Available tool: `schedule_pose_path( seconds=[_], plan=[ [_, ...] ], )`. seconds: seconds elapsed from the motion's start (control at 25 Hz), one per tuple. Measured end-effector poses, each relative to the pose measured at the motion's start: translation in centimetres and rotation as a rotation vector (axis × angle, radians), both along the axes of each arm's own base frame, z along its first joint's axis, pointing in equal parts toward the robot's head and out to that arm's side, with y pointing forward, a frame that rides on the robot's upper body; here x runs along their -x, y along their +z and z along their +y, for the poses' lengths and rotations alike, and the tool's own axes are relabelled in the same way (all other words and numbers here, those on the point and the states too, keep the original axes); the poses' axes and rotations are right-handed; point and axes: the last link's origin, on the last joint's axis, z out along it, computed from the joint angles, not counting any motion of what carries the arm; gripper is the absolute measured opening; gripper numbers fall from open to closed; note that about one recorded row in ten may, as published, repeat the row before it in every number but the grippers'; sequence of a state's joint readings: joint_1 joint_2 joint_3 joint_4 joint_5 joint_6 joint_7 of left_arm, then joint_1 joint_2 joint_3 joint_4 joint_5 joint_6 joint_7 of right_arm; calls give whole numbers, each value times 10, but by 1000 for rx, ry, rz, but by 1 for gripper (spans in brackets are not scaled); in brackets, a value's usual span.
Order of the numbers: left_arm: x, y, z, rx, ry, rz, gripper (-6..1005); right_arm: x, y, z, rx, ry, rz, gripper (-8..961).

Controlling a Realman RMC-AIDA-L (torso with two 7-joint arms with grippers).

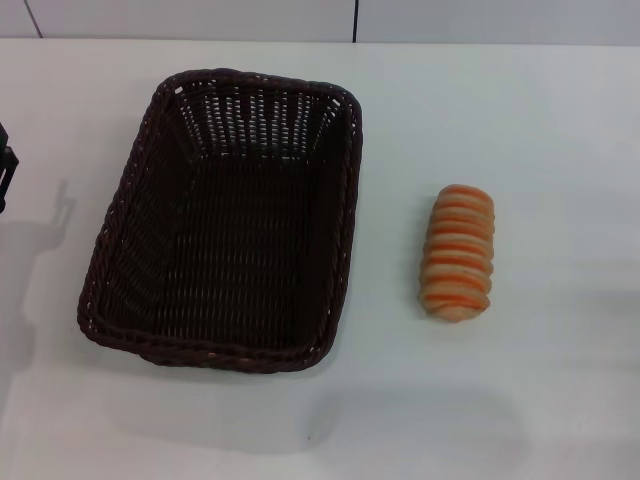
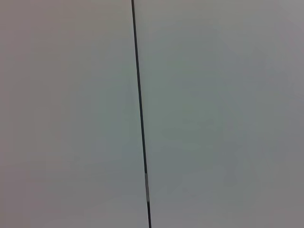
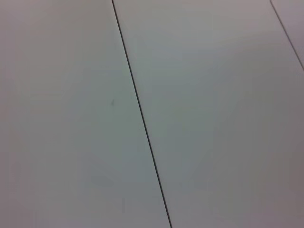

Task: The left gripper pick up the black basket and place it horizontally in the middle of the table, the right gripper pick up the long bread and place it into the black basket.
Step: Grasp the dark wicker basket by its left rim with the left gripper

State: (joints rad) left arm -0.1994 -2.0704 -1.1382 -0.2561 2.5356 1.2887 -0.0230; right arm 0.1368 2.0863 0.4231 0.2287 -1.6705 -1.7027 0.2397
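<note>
The black basket (image 1: 240,250) stands empty on the white table (image 1: 530,120), left of the middle, with its long side running away from me. The long bread (image 1: 458,252), tan with orange stripes, lies on the table to the right of the basket, a short gap away, also pointing front to back. A black part of my left gripper (image 1: 5,170) shows at the left edge of the head view, apart from the basket's left rim. My right gripper is out of view. Both wrist views show only a pale flat surface.
A dark seam (image 2: 140,118) runs across the pale surface in the left wrist view, and a similar seam (image 3: 142,118) in the right wrist view. The table's far edge meets a light wall (image 1: 200,18) with dark vertical joints.
</note>
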Motion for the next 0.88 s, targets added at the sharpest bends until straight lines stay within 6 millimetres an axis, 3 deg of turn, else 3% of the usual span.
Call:
schedule_pose_path(
  seconds=[0.4,0.6,0.68,0.88],
  plan=[
    [-1,-4,-1,26,-9,-23,794,3,-5,-1,19,11,5,833],
    [-6,-1,20,88,3,-81,793,5,-7,0,26,19,7,833],
    [-15,1,33,128,19,-92,792,6,-8,2,36,27,6,833],
    [-62,26,65,195,63,32,788,7,-10,4,51,31,6,833]
  ],
)
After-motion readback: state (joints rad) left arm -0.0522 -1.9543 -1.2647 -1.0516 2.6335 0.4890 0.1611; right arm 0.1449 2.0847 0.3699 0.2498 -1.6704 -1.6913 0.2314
